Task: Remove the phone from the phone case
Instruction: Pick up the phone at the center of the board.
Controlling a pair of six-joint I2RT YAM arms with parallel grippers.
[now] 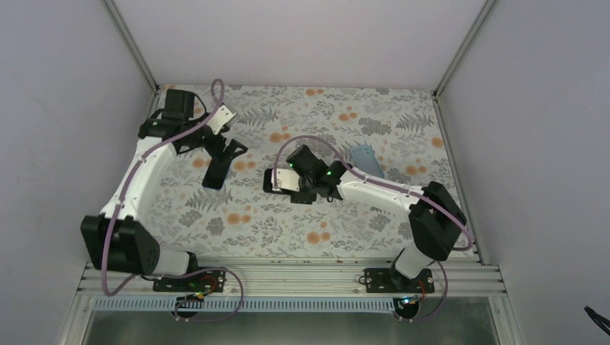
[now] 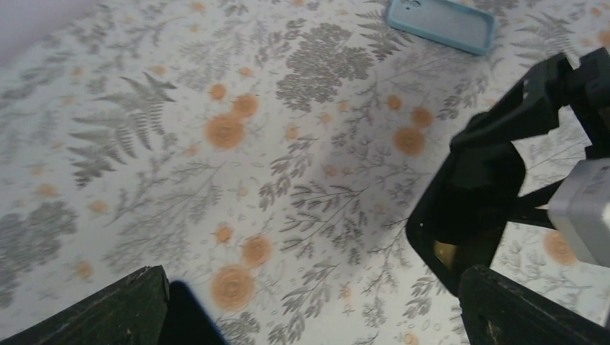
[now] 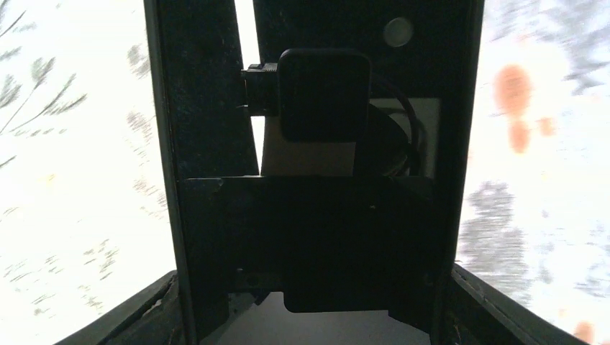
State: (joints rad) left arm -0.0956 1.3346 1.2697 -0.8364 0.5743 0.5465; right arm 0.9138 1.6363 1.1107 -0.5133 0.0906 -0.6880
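A black glossy phone (image 3: 324, 230) fills the gap between my right gripper's (image 3: 314, 305) fingers, and its face mirrors the gripper. From the left wrist the same phone (image 2: 467, 208) hangs tilted above the table, out of any case. The right gripper (image 1: 291, 187) is at mid table. The light blue phone case (image 1: 365, 159) lies flat on the cloth to its right, also visible as the case (image 2: 442, 21) at the top of the left wrist view. My left gripper (image 1: 229, 151) hovers open at the back left, and the left gripper (image 2: 316, 316) has only cloth between its fingers.
A dark navy flat slab (image 1: 216, 175) lies on the floral cloth just under the left gripper; one corner of this slab (image 2: 187, 320) shows beside the left finger. Pale walls and metal posts close in the table on three sides.
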